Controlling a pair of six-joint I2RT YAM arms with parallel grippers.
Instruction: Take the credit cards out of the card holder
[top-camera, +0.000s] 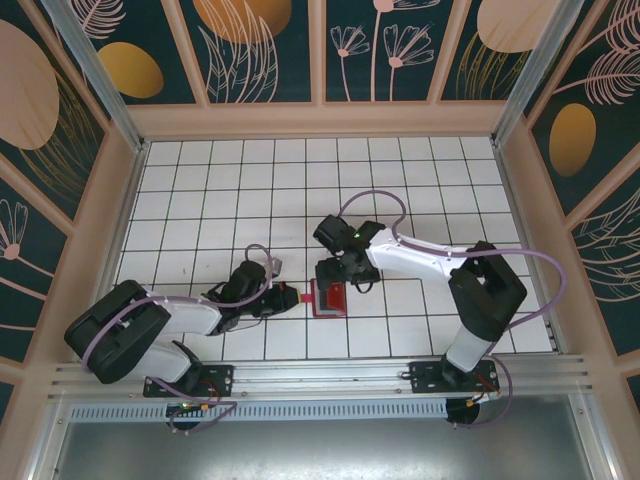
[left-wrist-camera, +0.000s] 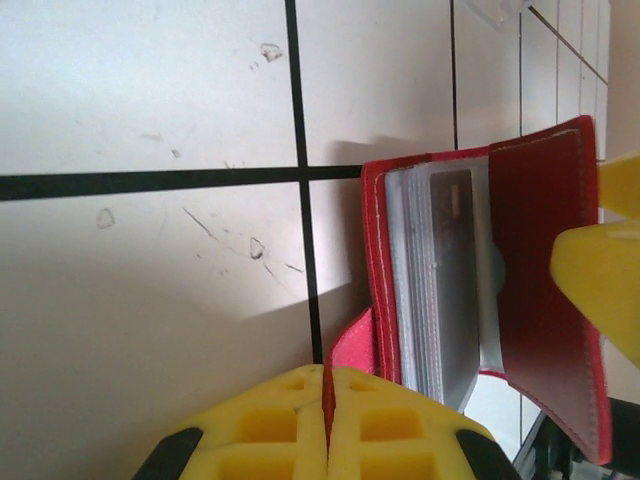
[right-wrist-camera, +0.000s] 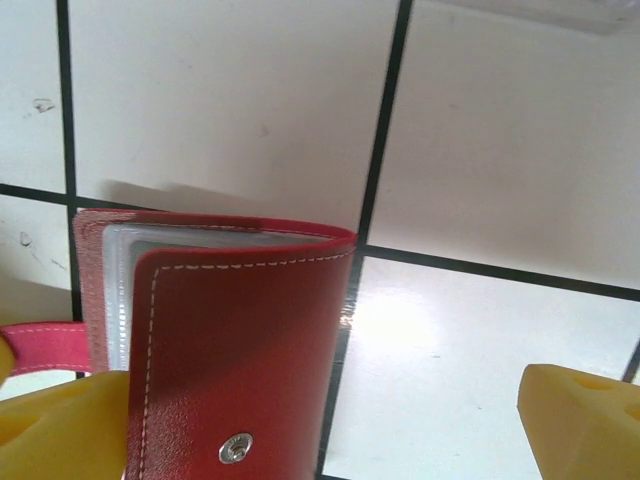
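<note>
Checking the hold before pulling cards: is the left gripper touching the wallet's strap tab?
Touching. The left wrist view shows the left gripper clamped shut on the red strap tab.

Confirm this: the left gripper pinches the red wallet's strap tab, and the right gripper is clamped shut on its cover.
Wrong on the right gripper: the right wrist view shows it open, yellow fingers wide apart with the card holder's cover between them. The left gripper does pinch the strap tab.
</note>
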